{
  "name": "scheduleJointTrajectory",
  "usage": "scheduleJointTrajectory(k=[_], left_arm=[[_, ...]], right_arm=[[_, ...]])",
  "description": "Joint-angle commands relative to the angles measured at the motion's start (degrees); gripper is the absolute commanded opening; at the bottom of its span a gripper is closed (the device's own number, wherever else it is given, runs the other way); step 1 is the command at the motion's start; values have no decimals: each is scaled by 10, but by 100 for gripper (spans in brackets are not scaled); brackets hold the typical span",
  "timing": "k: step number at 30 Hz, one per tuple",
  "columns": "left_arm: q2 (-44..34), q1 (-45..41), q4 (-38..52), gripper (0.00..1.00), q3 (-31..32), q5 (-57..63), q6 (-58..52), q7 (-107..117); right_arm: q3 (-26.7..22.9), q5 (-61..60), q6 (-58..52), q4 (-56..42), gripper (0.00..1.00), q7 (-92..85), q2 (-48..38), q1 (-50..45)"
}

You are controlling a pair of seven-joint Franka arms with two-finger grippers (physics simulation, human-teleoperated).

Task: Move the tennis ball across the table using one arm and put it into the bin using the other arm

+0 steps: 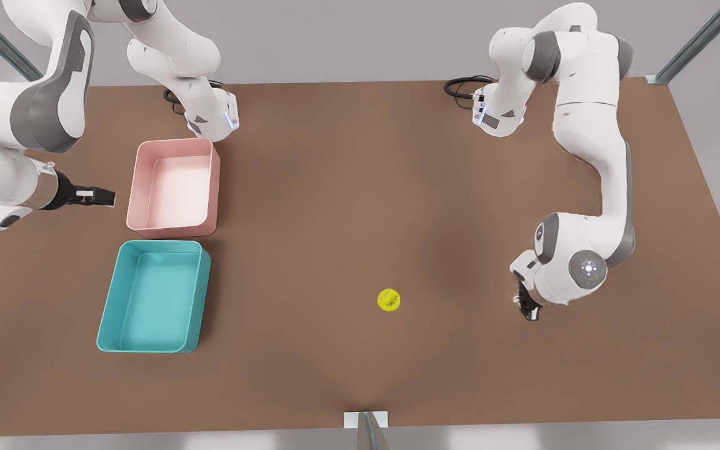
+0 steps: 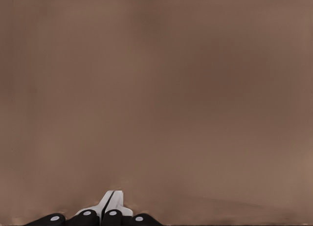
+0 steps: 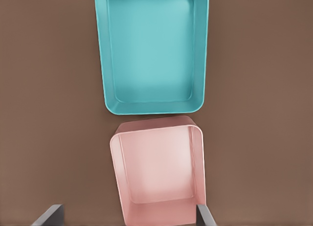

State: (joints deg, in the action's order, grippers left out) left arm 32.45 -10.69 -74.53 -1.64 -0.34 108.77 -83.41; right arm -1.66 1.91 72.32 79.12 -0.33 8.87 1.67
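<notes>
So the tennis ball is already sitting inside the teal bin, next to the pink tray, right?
Not quite. The tennis ball lies on the bare table, well apart from the teal bin, as the front view shows. The bin does sit beside the pink tray.

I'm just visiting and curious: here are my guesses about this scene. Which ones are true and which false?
1. The tennis ball lies in the teal bin. False: it rests on the table, apart from both bins.
2. The pink bin sits right beside the teal bin. True.
3. The left gripper holds the ball. False: it is shut on nothing, to the front view's right of the ball.
4. The right gripper, near the bins, is open. True.
5. Both bins are empty. True.
</notes>
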Motion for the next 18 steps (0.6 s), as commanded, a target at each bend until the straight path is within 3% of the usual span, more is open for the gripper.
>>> scheduleJointTrajectory(k=[1, 4, 5, 6, 7, 8, 10, 13, 18], left_arm=[[-41, -5, 106, 21, 7, 32, -359, 607], [-116, -16, 127, 21, 31, 0, -414, 814], [-135, -14, 126, 64, 17, -9, -442, 807], [-162, -3, 67, 100, 7, 1, -440, 801], [-170, -5, 62, 100, 13, -8, -370, 1024], [-193, 1, 30, 100, 13, -49, -342, 1081], [-187, 7, 16, 100, 11, -48, -356, 1087], [-165, 14, 16, 100, 11, -48, -354, 1085], [-163, 14, 12, 100, 12, -55, -357, 1052]], right_arm=[[1, 1, -1, 0, 100, -19, 3, -3], [4, 1, -3, -1, 100, -19, 24, -10], [5, 1, -3, -5, 100, -18, 40, -34], [5, 1, -3, -31, 100, -8, 75, -82], [5, 3, 3, -28, 100, -9, 112, -123], [17, 0, 25, -37, 100, -7, 130, -141], [21, -1, 113, -53, 100, 159, 169, -218], [19, -30, 206, -80, 100, 326, 229, -261], [-8, -30, 389, 2, 100, 394, 239, -306]])
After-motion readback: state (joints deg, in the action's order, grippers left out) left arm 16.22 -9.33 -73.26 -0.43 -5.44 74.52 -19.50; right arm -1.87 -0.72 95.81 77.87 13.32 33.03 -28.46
